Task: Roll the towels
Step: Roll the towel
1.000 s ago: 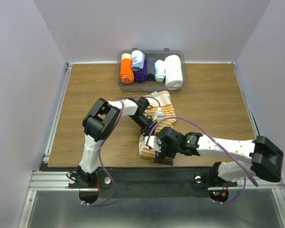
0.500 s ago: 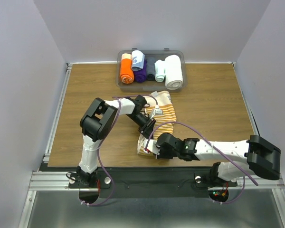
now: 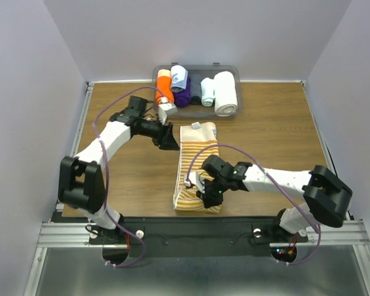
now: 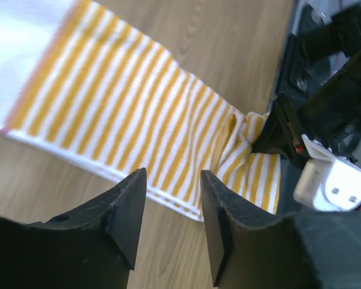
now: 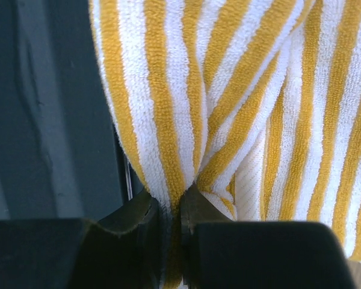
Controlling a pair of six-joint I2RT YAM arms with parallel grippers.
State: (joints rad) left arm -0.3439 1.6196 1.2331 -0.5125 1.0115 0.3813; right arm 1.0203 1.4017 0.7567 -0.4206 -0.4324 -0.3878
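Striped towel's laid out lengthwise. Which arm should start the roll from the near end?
Right. The right gripper is shut on the striped towel's near edge, with cloth bunched between its fingers. The left gripper is open and holds nothing, up by the far end.

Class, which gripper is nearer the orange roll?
Left. Left gripper: open, well short of the orange roll. Right gripper: far off, pinching the striped towel at its near end.

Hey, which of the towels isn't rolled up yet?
The yellow-and-white striped cloth towel, stretched out long on the wooden table; the other towels all sit rolled in the grey plastic bin at the far edge.
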